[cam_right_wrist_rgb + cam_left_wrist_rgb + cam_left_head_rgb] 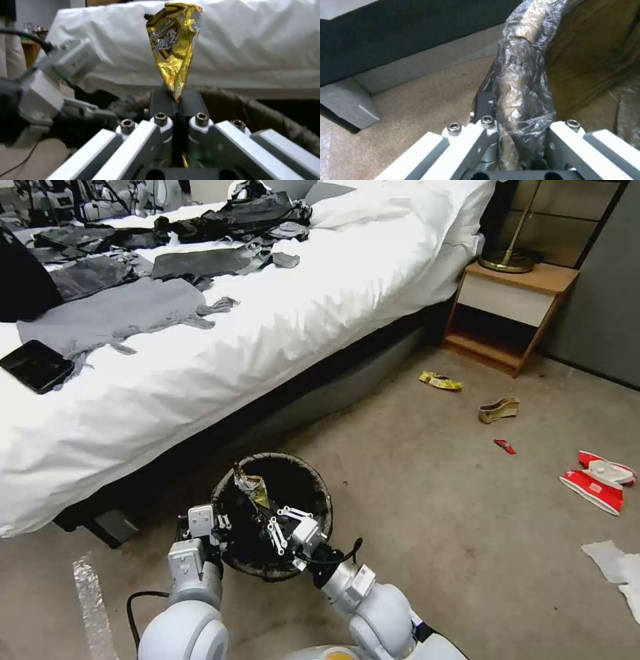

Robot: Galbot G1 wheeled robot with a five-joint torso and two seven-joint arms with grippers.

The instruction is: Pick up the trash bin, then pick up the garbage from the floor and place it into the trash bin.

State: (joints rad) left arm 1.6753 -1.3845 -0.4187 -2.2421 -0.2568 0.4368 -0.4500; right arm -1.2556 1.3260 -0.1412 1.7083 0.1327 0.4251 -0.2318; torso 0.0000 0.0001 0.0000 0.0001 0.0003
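Observation:
The trash bin (313,493), lined with a dark bag, hangs just above the carpet by the bed. My left gripper (219,531) is shut on its near-left rim; the left wrist view shows the bag-wrapped rim (520,82) clamped in that gripper (515,117). My right gripper (261,508) is over the bin's mouth, shut on a gold snack wrapper (253,489) that stands upright (173,45) between its fingers (159,101). Garbage lies on the floor to the right: a yellow wrapper (440,381), a tan paper piece (498,410), a red scrap (505,447), crushed red-and-white cups (599,483) and white tissue (617,567).
The bed (280,327) with white sheets, dark clothes and a phone (37,365) fills the left and back. A wooden nightstand (510,310) carrying a lamp base stands at the back right. A clear plastic strip (90,600) lies on the carpet at the near left.

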